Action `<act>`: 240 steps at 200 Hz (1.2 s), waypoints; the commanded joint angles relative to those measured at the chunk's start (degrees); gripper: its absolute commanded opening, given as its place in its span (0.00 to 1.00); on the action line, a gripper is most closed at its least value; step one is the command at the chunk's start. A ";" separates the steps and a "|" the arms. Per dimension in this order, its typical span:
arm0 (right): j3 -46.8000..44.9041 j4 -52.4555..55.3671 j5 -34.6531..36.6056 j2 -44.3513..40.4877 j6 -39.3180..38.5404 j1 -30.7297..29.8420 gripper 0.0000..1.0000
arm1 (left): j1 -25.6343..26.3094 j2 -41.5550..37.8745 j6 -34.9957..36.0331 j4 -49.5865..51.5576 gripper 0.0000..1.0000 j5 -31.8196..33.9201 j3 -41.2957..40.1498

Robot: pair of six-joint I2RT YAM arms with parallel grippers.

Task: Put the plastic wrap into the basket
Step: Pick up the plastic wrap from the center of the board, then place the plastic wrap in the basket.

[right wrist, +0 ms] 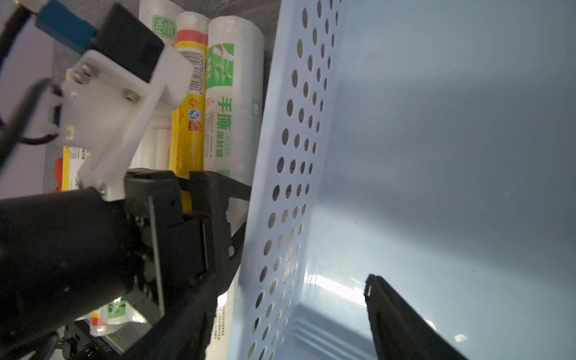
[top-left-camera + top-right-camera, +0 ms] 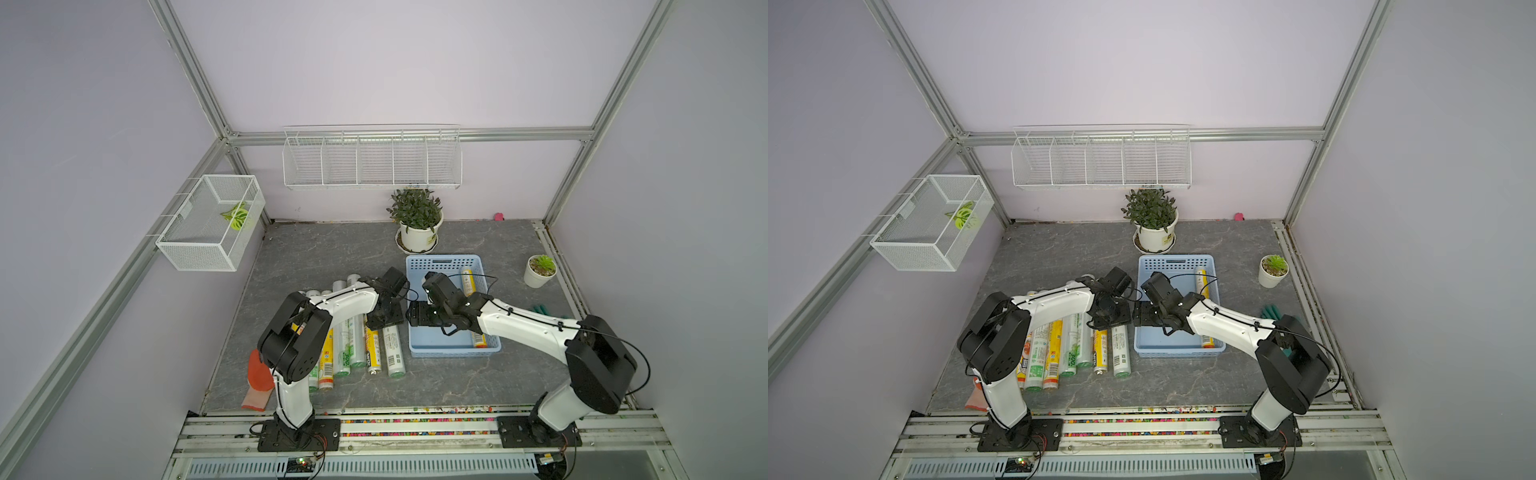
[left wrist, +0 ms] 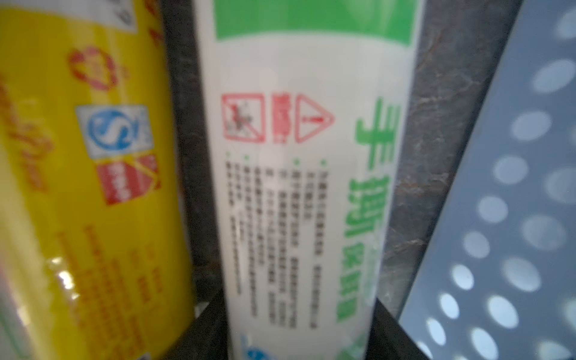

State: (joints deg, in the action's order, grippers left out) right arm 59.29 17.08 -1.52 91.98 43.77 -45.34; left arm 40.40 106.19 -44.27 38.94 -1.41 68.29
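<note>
The basket [image 2: 453, 352] [image 2: 1177, 351] is a shallow light-blue perforated tray right of centre, and one yellow plastic wrap roll [image 2: 468, 280] lies along its right side. Several more rolls [image 2: 345, 353] lie side by side to its left. My left gripper [image 2: 384, 320] [image 3: 299, 299] reaches down over the white, green-labelled roll [image 2: 393, 351] [image 3: 296, 156] nearest the basket, a finger against each side of it. The roll still lies flat on the table. My right gripper [image 2: 417, 313] [image 1: 300, 274] stands open astride the basket's left wall [image 1: 296, 156], holding nothing.
An orange glove [image 2: 257, 378] lies by the left arm's base. A large potted plant [image 2: 417, 224] stands behind the basket and a small pot [image 2: 540, 270] to its right. A white wire-mesh box [image 2: 208, 224] and a long wire rack [image 2: 372, 162] hang on the walls.
</note>
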 commanded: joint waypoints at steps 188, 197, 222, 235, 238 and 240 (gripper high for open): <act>-10.54 0.57 12.01 -23.75 1.51 3.95 0.81 | -0.40 -23.22 4.98 -17.14 0.14 -11.59 2.89; -11.25 0.61 11.34 -24.87 1.48 4.99 0.81 | -0.25 -22.17 4.77 -18.24 0.14 -13.37 4.01; -13.58 0.98 10.31 -28.62 0.75 8.22 0.81 | 0.03 -17.27 3.99 -22.12 0.15 -19.11 7.04; -15.07 1.07 9.80 -30.48 0.30 10.43 0.81 | 0.54 -14.15 3.05 -23.65 0.15 -21.92 9.16; -15.44 1.09 9.54 -31.02 0.15 11.02 0.81 | 0.67 -13.18 2.73 -23.60 0.15 -22.33 9.77; -15.65 1.11 9.37 -31.35 0.10 11.45 0.81 | 0.72 -12.60 2.60 -23.57 0.15 -22.76 10.22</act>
State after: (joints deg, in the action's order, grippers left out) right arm 46.46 17.34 8.03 64.25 45.06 -37.15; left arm 40.25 89.08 -40.49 23.03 -16.19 73.38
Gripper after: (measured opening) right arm 0.807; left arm 0.524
